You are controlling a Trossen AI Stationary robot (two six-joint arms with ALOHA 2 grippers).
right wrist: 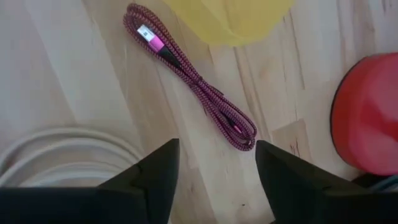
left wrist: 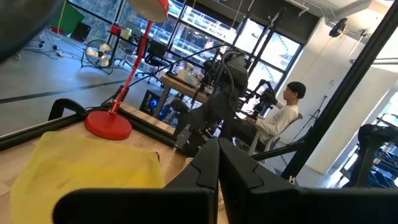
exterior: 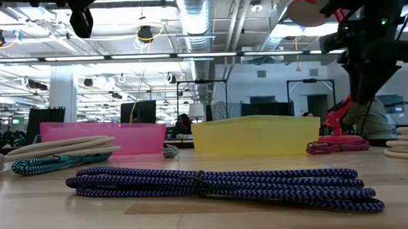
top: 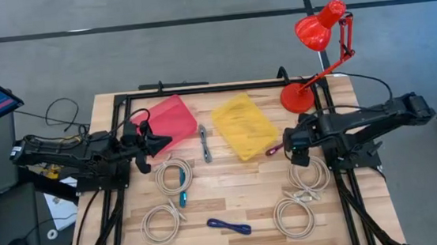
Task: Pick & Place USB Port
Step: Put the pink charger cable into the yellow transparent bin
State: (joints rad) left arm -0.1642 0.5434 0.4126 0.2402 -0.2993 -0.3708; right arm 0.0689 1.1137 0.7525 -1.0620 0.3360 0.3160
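A magenta USB cable, folded into a long bundle, lies flat on the wooden table just beside the yellow bin; it also shows in the high view and the low view. My right gripper hovers open above the table beside this cable, its fingers pointing down; from overhead it sits at the cable's right. My left gripper is shut and held in the air over the pink bin, its fingers pointing toward the table's right.
Other cables lie on the table: a grey one between the bins, a blue one near the front edge, a white coil with a teal cable, and more white coils. A red desk lamp stands at the far right corner.
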